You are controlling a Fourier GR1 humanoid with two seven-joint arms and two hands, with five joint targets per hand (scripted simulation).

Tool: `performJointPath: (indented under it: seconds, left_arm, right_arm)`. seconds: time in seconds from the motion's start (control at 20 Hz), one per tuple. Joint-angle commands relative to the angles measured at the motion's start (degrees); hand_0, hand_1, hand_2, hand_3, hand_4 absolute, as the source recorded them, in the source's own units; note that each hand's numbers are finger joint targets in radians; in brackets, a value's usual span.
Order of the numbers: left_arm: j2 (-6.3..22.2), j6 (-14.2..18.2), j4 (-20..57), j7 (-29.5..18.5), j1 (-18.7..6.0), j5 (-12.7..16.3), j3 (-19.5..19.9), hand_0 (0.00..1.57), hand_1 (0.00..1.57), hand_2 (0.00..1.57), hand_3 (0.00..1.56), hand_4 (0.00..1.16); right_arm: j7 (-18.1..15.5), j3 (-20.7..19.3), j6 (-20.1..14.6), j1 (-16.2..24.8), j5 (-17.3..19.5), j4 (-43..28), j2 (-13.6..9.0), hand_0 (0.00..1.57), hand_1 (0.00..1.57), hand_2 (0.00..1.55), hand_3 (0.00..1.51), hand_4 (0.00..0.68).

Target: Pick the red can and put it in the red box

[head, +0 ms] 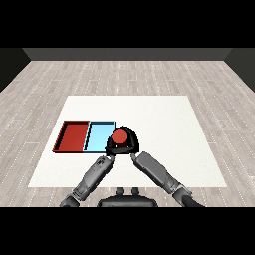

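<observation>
Leftmost on the white table (164,114) lies the shallow red rectangular tray (72,136), and touching its right side is the light blue rectangular tray (97,135); nothing rests inside either tray.

Next, the left hand (110,148) sits at the end of its grey forearm, which comes up from the lower left. This black hand is at the lower right corner of the light blue tray, just beside the can. Whether its fingers are spread or curled cannot be told, as they merge with the dark shapes around the can.

Then comes the small red cylindrical can (118,136), seen from above with its round top showing. It is at the right edge of the light blue tray, well apart from the red tray.

Finally, the right hand (131,140) reaches in from the lower right. Its black fingers curl in an arc over the can's top and right side, wrapping it.
</observation>
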Motion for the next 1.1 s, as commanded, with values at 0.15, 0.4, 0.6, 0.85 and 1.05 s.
performJointPath:
  seconds: [0.15,0.4,0.6,0.85,1.05]
  left_arm:
    - [-0.27,2.12,-0.67,0.72,-0.82,-0.43,0.55,1.57,1.57,1.53,1.45,1.12]
    - [-0.27,2.98,1.01,-1.01,-0.65,-0.43,-1.33,1.57,1.57,1.56,1.48,1.13]
    - [-0.27,2.11,-2.91,1.52,3.42,-2.23,-1.0,1.57,1.57,1.57,1.51,1.15]
    - [-0.25,-0.99,3.27,-1.78,0.44,-0.47,3.06,1.57,1.57,1.57,1.5,1.14]
    - [0.69,-0.21,2.17,-0.15,0.34,-2.6,5.04,1.57,1.57,1.57,1.48,1.13]
  right_arm:
    - [3.87,-0.53,1.87,1.78,6.37,-1.53,0.21,0.0,0.0,0.0,0.0,0.0]
    - [3.62,-3.86,5.23,3.44,7.61,-2.79,0.2,0.0,0.0,0.0,0.0,0.0]
    - [4.06,-6.18,4.17,1.02,7.01,-1.86,0.21,0.0,0.0,0.0,0.0,0.0]
    - [4.11,-11.23,5.62,1.74,8.66,-5.7,-2.63,0.0,0.0,0.0,0.0,0.0]
    - [6.23,-13.37,7.89,10.18,7.1,-19.05,-8.87,0.0,0.0,0.0,0.0,0.0]
